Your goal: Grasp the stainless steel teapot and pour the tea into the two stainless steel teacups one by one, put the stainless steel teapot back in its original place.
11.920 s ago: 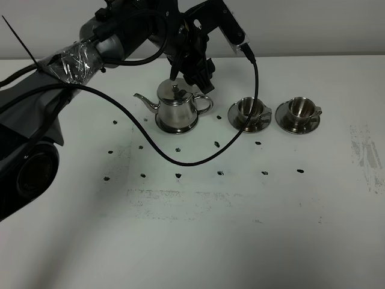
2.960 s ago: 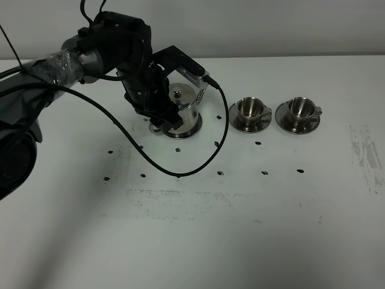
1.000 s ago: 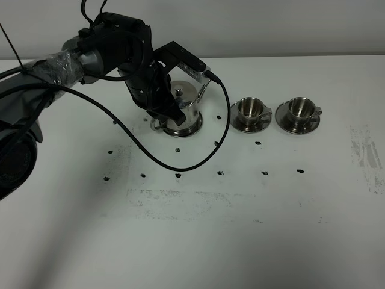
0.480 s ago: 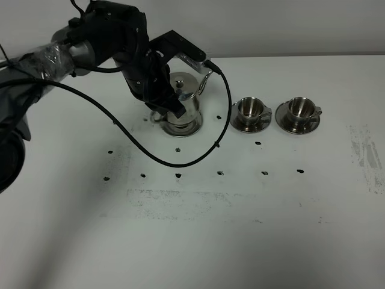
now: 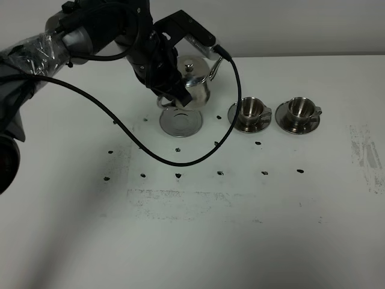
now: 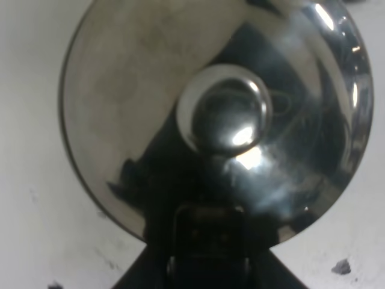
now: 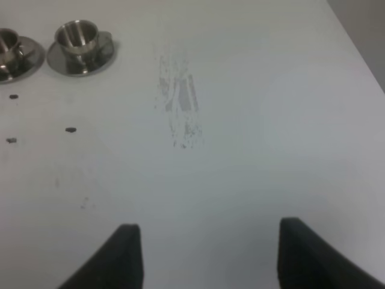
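1. One white bench [image 5: 198, 229], seen from a high camera, with a scatter of small black marks [image 5: 178, 176] across it.
2. One stainless steel teapot [image 5: 195, 83] hangs in the air just above one round steel dish [image 5: 180, 123]. The dish sits bare on the bench, left of the cups.
3. The left arm [image 5: 102, 30], black with a taped section, reaches in from the upper left. The left fingers [image 5: 179, 93] are clamped on the teapot at its handle side. The thin spout [image 5: 214, 69] points right, toward the cups.
4. One black cable [image 5: 180, 161] loops down from the arm across the bench.
5. Two teacups stand in a row right of the dish, each on its own saucer, so two saucers: the nearer teacup [image 5: 251, 108] and the farther teacup [image 5: 301, 108].
6. The left wrist camera looks straight down on the teapot's domed lid [image 6: 120, 102] and its one round knob [image 6: 227, 114].
7. The right wrist camera shows the right fingers [image 7: 123, 256] spread apart over bare bench, holding nothing, well apart from the cups.
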You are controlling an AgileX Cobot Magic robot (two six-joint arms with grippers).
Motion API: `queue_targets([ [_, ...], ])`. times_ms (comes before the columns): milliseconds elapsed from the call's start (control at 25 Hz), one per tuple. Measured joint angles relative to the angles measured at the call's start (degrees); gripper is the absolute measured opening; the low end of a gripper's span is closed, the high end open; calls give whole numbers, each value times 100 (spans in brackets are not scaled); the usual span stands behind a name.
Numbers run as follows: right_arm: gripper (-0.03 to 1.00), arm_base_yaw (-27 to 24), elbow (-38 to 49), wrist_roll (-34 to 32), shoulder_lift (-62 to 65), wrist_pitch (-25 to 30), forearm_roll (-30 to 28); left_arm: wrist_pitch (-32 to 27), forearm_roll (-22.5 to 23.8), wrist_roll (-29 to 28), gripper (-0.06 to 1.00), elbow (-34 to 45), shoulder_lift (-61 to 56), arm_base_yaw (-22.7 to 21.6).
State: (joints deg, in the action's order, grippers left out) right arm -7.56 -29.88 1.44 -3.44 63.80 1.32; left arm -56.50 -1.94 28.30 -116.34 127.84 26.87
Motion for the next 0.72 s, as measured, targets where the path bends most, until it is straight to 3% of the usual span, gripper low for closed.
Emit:
queue_targets([
  [520, 49, 0, 0, 0, 0, 0, 0, -854, -115, 352, 18, -3065, 1647, 337],
  [720, 49, 0, 0, 0, 0, 0, 0, -900, -114, 621, 18, -3575, 1966, 397],
])
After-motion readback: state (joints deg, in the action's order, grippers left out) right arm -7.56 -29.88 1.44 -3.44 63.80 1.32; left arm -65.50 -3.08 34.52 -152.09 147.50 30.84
